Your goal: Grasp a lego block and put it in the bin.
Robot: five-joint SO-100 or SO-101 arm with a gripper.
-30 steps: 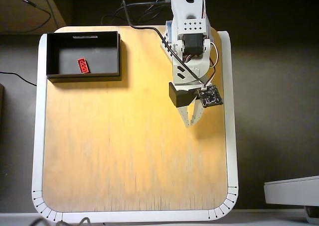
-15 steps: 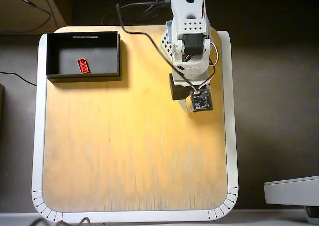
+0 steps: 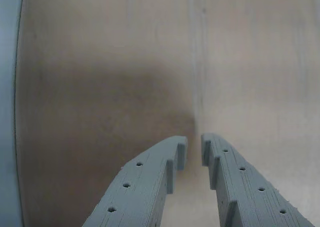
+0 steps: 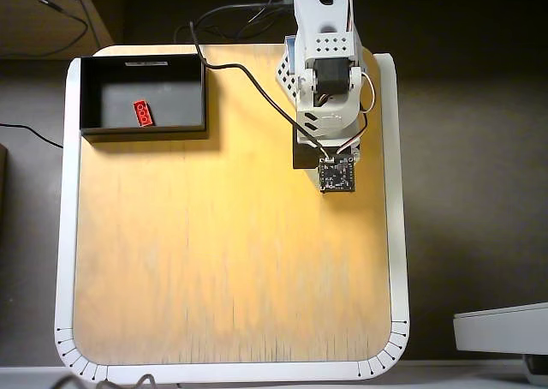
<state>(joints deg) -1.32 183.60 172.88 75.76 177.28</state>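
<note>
The red lego block (image 4: 143,113) lies inside the black bin (image 4: 94,68) at the top left of the overhead view, on the bin's floor near its front wall. The arm (image 4: 324,80) is folded at the top right of the table, well to the right of the bin. In the wrist view my grey gripper (image 3: 194,149) points at bare wood; its jaws stand almost together with a narrow gap and hold nothing. The block and the bin are out of the wrist view. In the overhead view the fingers are hidden under the wrist.
The wooden table top (image 4: 223,260) has a white rim (image 4: 396,192). A black cable (image 4: 257,89) runs from the back across to the wrist. In the wrist view the white rim (image 3: 7,112) shows along the left edge.
</note>
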